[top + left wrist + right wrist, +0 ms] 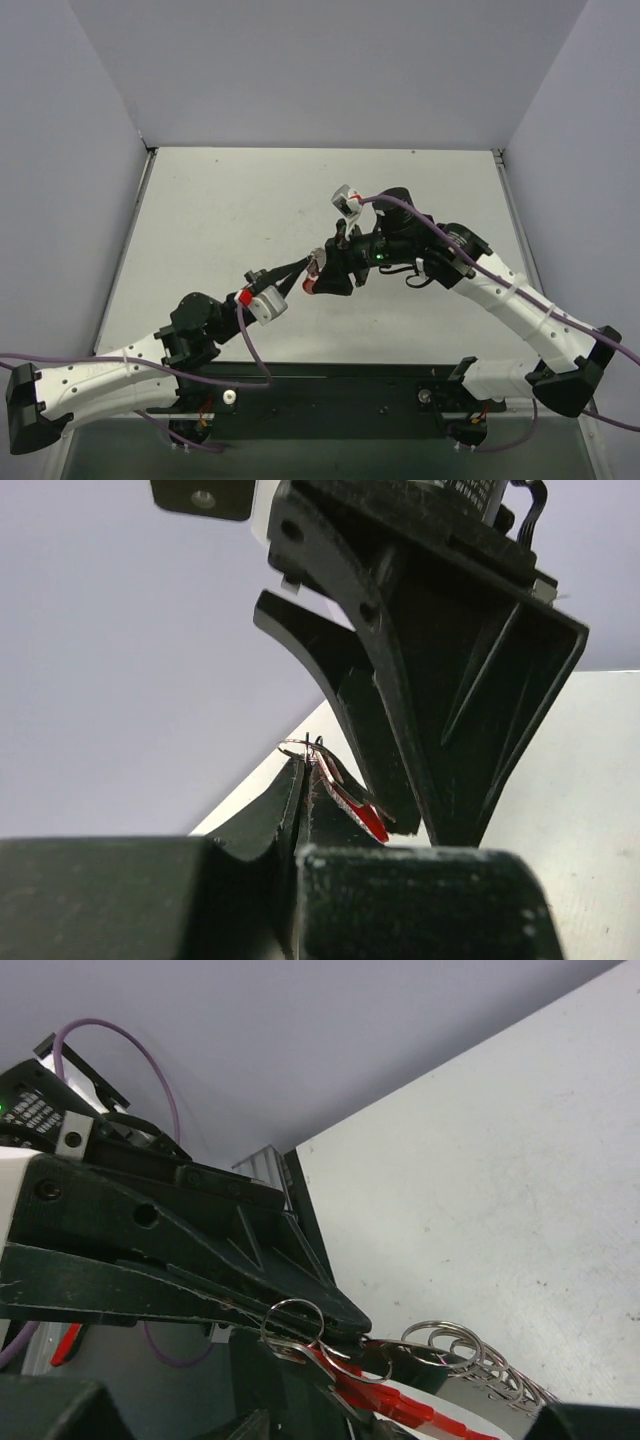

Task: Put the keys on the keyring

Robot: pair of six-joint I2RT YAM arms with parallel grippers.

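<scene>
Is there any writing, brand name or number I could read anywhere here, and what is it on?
No text here can be read.
Tiny pale marks on the dark panel beside the green light, right wrist view: too small to read.
The keyring and the table show no writing.

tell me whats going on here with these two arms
Over the middle of the white table, the left gripper is shut on the keyring, with its red and silvery parts. The right gripper, jaws parted, faces it at close range. Whether a key is threaded on cannot be told.
</scene>
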